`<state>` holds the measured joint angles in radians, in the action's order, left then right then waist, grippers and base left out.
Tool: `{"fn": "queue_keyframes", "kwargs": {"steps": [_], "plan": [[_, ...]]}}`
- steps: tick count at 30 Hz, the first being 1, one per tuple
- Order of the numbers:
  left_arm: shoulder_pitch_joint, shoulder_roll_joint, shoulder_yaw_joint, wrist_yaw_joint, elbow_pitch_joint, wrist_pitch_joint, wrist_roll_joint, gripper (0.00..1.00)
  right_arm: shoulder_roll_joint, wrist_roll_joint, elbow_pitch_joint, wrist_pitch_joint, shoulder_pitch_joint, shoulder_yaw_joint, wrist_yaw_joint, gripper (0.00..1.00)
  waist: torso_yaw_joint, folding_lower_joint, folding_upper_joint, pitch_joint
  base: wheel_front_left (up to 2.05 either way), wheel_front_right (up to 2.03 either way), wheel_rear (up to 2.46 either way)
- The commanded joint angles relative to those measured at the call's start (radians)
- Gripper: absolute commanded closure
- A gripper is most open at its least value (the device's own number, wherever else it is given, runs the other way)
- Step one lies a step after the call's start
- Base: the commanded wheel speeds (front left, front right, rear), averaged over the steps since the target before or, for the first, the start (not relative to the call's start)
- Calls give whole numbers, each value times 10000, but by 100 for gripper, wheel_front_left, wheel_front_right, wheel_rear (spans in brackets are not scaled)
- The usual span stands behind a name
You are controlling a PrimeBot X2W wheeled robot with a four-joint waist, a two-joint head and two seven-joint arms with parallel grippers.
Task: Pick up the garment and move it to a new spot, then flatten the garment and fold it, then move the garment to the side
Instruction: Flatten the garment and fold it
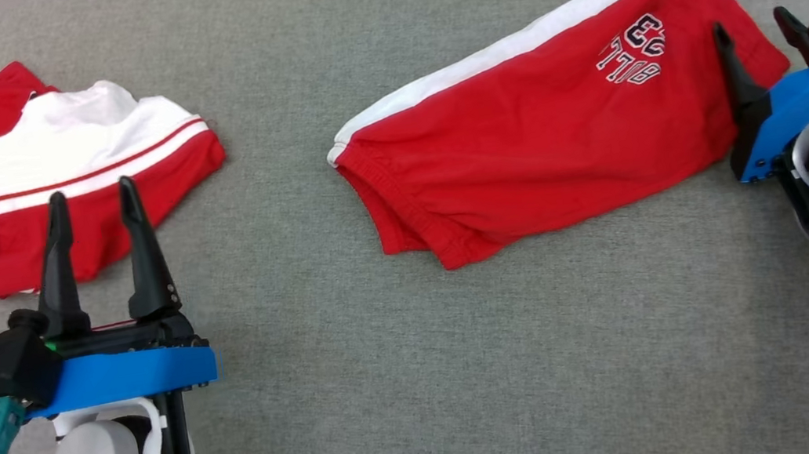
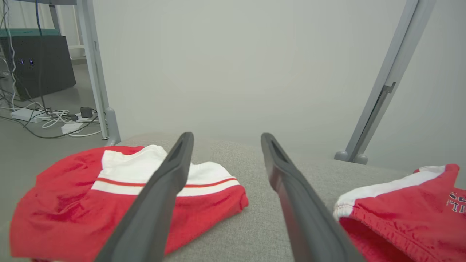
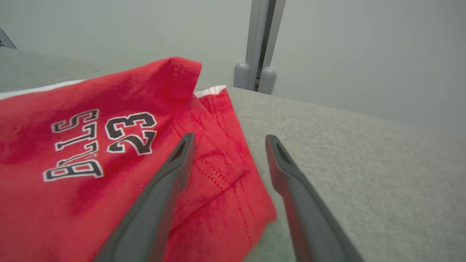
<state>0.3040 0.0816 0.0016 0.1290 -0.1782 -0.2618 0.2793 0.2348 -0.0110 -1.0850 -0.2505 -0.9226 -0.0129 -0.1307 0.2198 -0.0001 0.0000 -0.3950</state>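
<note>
Red shorts (image 1: 534, 137) lie spread on grey cushion (image 1: 425, 374), centre-right. Right gripper (image 1: 750, 21) at their right hem, fingers wide apart, empty. Left gripper (image 1: 91, 192) also wide, empty, beside folded red-and-white garment (image 1: 49, 174).

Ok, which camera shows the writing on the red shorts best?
The right wrist view. There the writing on the shorts is big and close, and you can read a clear 23. In the head view the writing is small and upside down. In the left wrist view just its edge peeks in at the side.
</note>
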Motion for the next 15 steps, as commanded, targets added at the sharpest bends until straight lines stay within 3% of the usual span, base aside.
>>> {"fn": "queue_keyframes", "kwargs": {"steps": [1,8,9,10,11,15], "plan": [[-119,-99,117,19,61,-47,-82,0,175,193,-323,85,-172,-185,-1,0,135,1,0,-106,0,0,0],[-333,-227,173,21,175,-47,-193,0,40,480,-1136,356,-223,-513,-1,0,223,1,0,-126,0,0,0],[-363,-242,163,21,168,-47,-210,0,-31,464,-1244,402,-192,-525,-1,19,212,1,0,-117,0,0,0],[-355,-255,143,21,148,-47,-228,0,-96,402,-1304,386,-171,-555,-3,95,194,1,0,-106,0,0,0],[-323,-266,109,21,115,-47,-256,0,-149,352,-1343,344,-174,-584,-3,100,173,1,0,-94,0,0,0],[-329,-287,82,22,59,-48,-332,0,-309,128,-1288,95,-166,-670,-1,100,13,1,0,24,0,0,0]]}}
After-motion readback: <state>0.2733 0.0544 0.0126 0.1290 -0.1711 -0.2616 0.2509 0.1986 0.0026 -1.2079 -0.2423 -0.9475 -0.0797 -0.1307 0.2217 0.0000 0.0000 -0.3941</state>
